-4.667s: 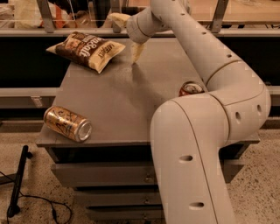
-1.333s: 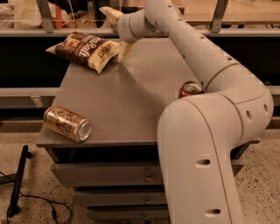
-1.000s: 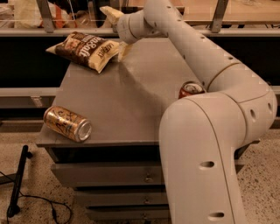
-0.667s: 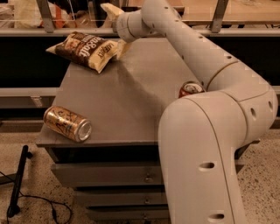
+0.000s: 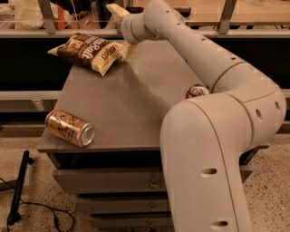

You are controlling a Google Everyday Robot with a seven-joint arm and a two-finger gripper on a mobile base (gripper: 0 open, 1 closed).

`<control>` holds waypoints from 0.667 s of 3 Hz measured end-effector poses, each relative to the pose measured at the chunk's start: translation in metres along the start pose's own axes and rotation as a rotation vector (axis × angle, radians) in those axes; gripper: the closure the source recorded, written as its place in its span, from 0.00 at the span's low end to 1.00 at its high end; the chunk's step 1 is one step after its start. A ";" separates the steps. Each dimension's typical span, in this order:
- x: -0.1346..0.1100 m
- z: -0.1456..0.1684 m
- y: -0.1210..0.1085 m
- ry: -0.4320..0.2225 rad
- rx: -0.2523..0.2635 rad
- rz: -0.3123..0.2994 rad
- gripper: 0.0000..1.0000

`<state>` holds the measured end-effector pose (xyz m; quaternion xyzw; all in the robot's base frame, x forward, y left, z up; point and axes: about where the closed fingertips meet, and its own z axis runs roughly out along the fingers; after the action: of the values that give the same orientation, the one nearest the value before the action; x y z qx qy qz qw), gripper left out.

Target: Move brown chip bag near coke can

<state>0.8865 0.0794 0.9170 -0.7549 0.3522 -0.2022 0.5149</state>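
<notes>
The brown chip bag point(image 5: 88, 50) lies flat at the table's far left corner, its cream end toward the right. My gripper point(image 5: 119, 30) is at the bag's right end with its fingers spread. One finger point(image 5: 114, 9) points up above the bag and the other point(image 5: 128, 49) sits low, right beside the bag's cream end. It holds nothing. The coke can point(image 5: 196, 91) stands at the table's right edge, mostly hidden behind my arm, far from the bag.
A gold-tan can with dark scribbles point(image 5: 70, 128) lies on its side at the front left corner of the grey table point(image 5: 131, 104). My large arm covers the table's right side. Shelving and a railing stand behind the table.
The gripper has moved left and slightly up, from over the table's far middle to the bag's right end. It has hardly moved over the last second. The bag and cans have not moved.
</notes>
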 end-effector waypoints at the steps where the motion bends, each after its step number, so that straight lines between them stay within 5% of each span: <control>1: 0.005 0.005 0.000 0.017 0.010 -0.010 0.17; 2: 0.008 0.007 0.000 0.024 0.016 -0.017 0.41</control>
<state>0.8965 0.0775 0.9136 -0.7512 0.3504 -0.2184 0.5150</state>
